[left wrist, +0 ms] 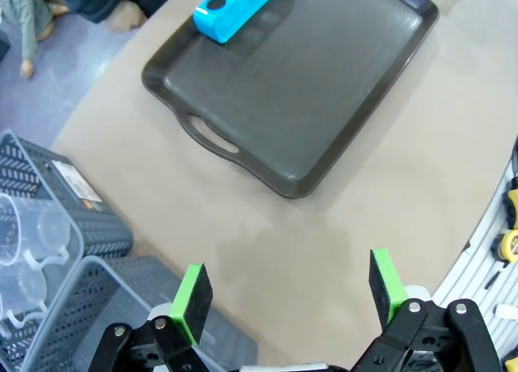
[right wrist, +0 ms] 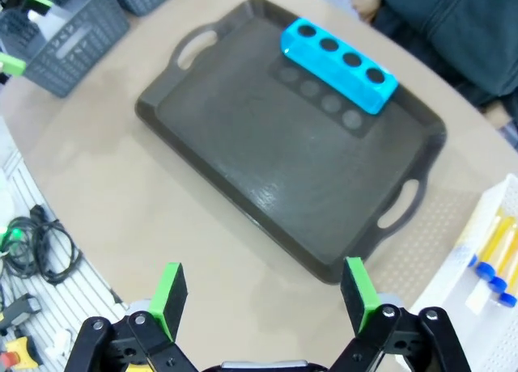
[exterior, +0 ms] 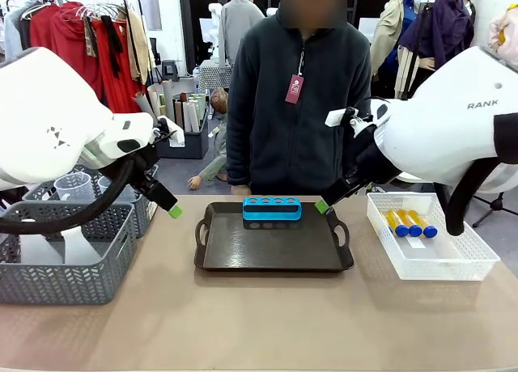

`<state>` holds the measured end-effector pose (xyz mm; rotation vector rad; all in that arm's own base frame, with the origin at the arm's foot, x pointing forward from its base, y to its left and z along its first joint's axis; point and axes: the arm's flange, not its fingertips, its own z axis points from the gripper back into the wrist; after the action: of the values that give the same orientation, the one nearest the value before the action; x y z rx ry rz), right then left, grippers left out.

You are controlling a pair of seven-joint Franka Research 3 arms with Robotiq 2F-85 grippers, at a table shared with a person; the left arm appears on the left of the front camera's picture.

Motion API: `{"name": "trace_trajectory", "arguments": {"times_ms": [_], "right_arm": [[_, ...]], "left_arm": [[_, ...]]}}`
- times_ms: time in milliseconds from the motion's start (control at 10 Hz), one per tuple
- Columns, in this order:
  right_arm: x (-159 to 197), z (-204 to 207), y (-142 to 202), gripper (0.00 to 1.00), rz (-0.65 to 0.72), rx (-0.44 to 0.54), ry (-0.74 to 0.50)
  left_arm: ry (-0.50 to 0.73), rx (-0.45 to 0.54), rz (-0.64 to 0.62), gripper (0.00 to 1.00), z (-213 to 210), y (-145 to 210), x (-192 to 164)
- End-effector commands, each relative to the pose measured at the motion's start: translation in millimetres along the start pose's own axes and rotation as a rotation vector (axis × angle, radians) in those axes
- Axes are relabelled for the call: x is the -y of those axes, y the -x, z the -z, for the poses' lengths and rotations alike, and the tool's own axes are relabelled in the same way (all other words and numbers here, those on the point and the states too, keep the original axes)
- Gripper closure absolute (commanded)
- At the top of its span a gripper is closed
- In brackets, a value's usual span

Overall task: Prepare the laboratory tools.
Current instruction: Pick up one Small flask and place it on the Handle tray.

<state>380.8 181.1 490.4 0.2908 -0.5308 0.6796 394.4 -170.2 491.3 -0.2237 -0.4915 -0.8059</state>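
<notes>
A small blue four-hole rack (exterior: 272,209) (left wrist: 235,8) (right wrist: 340,65) stands at the far edge of a dark tray (exterior: 267,247) (left wrist: 299,89) (right wrist: 267,162) in mid-table. Blue-capped tubes of orange liquid (exterior: 411,223) (right wrist: 492,259) lie in the white lattice bin (exterior: 453,259) at right. A clear handled beaker (exterior: 74,186) (left wrist: 24,243) sits in the far grey basket at left. My left gripper (left wrist: 287,295) (exterior: 171,210) hangs open above the table left of the tray. My right gripper (right wrist: 263,295) (exterior: 324,204) hangs open above the tray's right side. Both hold nothing.
Two grey mesh baskets (exterior: 73,263) (left wrist: 89,315) stand at the left edge. A person in a dark fleece (exterior: 299,105) stands at the far side behind the tray. Bare tabletop (exterior: 259,323) lies in front of the tray.
</notes>
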Motion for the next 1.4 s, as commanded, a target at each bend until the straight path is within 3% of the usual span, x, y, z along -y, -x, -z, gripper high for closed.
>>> {"name": "trace_trajectory", "arguments": {"times_ms": [0,200,600,900,1300], "right_arm": [[-13,-17,-15,0.0,-0.028,-0.004,-0.09],[-13,-39,-32,0.0,-0.054,-0.003,-0.149],[11,-105,-66,0.0,-0.169,0.111,-0.173],[37,-144,-73,0.0,-0.213,0.125,-0.103],[56,-147,-68,0.0,-0.26,0.112,-0.026]], "left_arm": [[0.047,0.002,-0.04,0.0,-20,-17,-4],[0.061,0.061,0.017,0.0,-40,-42,-1],[0.002,0.181,0.158,0.0,-67,-98,-3],[-0.03,0.176,0.233,0.0,-90,-131,4],[0.031,0.165,0.209,0.0,-111,-139,11]]}}
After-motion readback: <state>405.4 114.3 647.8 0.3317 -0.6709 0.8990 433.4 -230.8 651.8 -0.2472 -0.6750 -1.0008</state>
